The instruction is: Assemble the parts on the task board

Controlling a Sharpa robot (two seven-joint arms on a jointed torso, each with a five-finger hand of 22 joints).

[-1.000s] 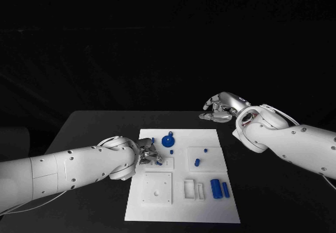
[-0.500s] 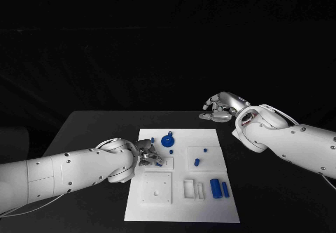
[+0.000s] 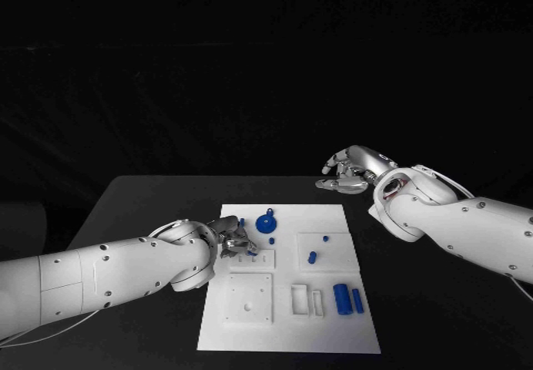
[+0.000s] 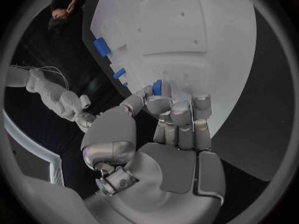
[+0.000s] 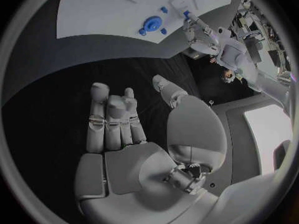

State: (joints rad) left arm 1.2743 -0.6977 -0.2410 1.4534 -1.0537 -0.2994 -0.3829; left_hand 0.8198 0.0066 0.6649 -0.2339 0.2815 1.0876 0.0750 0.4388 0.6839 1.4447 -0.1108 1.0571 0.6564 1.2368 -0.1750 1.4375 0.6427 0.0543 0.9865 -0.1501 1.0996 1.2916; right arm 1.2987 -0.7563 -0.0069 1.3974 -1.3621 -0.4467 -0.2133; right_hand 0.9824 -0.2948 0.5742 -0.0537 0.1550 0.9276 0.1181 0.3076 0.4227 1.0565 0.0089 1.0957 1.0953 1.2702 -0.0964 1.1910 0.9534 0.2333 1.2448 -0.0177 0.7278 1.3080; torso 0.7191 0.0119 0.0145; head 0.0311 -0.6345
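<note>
A small blue part (image 4: 157, 87) is pinched at the fingertips of the left hand (image 3: 230, 239), seen left of centre in the head view, over the left edge of the white task board (image 3: 333, 331). In the left wrist view the part stands roughly upright between thumb and finger, its lower end hidden by the fingertips (image 4: 163, 104); whether it touches the board cannot be told. The board lies lengthwise toward the lower edge of the frame. On it are seen a round blue knob (image 3: 266, 223) near the top, two small blue pegs (image 3: 313, 257) at centre right, and two blue bars (image 3: 349, 299) at lower right, their long axes along the board. The right hand (image 3: 350, 171) is held at upper right, off the board above the black table (image 3: 145, 200), holding nothing, its fingers loosely curled yet apart.
</note>
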